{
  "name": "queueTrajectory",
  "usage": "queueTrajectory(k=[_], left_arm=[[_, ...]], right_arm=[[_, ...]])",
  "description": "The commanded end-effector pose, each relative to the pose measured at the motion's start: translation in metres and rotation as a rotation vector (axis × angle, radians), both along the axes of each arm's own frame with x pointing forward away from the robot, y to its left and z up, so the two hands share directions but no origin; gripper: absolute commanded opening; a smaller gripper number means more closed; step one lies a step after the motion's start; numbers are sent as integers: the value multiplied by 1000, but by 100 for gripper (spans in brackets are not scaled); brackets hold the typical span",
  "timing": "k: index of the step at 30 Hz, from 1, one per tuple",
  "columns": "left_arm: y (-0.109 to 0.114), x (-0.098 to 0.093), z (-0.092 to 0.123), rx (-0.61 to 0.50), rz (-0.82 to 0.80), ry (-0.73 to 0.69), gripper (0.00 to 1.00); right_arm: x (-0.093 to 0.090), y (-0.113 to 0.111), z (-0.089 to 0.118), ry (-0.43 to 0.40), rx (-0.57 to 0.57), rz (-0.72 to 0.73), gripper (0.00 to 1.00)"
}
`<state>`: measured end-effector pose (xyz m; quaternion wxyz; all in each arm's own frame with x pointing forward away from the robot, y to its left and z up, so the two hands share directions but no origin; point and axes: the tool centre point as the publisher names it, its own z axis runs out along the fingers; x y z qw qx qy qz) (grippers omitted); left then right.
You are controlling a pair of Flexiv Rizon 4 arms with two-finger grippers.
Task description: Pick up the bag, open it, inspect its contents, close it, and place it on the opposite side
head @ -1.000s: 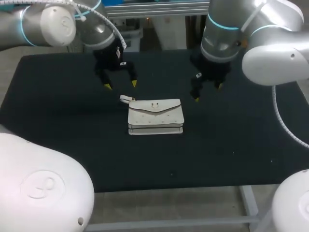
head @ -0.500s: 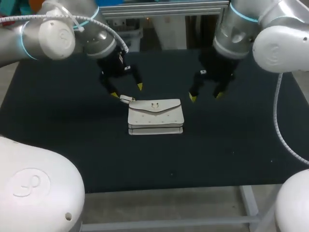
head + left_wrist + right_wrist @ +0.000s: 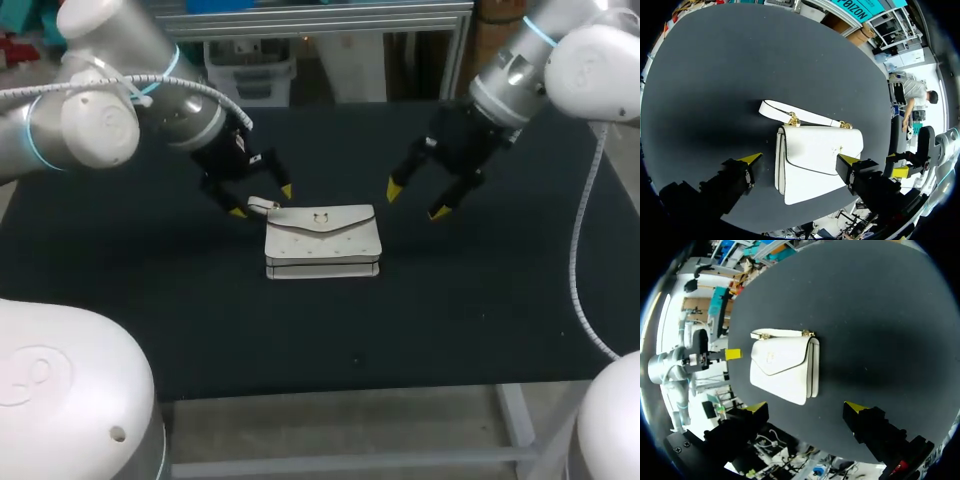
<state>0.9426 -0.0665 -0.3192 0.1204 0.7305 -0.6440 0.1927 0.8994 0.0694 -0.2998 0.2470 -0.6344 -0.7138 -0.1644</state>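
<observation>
A small white bag (image 3: 322,242) with a front flap and a gold clasp lies flat at the middle of the black table (image 3: 120,290). Its white strap (image 3: 262,206) sticks out at its far left corner. My left gripper (image 3: 262,200) hangs open over that strap end, fingers spread wide. My right gripper (image 3: 413,200) is open too, just beyond the bag's far right corner. In the left wrist view the bag (image 3: 815,160) lies ahead of and between the fingers of my left gripper (image 3: 801,165). In the right wrist view the bag (image 3: 785,366) lies ahead of the open right gripper (image 3: 807,411).
Only the bag lies on the black table. The table's front edge (image 3: 360,388) runs near the bottom of the head view, and its far edge (image 3: 330,104) is behind the grippers.
My left gripper has come down and toward the bag's strap end. My right gripper has swung round and come down slightly beside the bag's far right corner. The bag has not moved.
</observation>
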Motion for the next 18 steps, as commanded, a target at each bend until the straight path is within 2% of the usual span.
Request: queueTrajectory(k=[1,6,10,12,14,18], left_arm=[[0,0,0,0,0,-2,100],[0,0,0,0,0,-2,100],[-3,-3,-10,-73,36,3,100],[-3,-6,-11,-86,69,-3,100],[-1,-10,-11,-101,78,-10,100],[4,-14,-9,-129,77,-14,100]], right_arm=[[4,-2,0,37,19,22,100],[4,-2,0,37,19,22,100],[-5,12,-10,62,53,-117,100],[-7,18,-15,84,92,-137,100],[-7,23,-19,77,73,-173,100],[-6,29,-24,82,108,-218,100]])
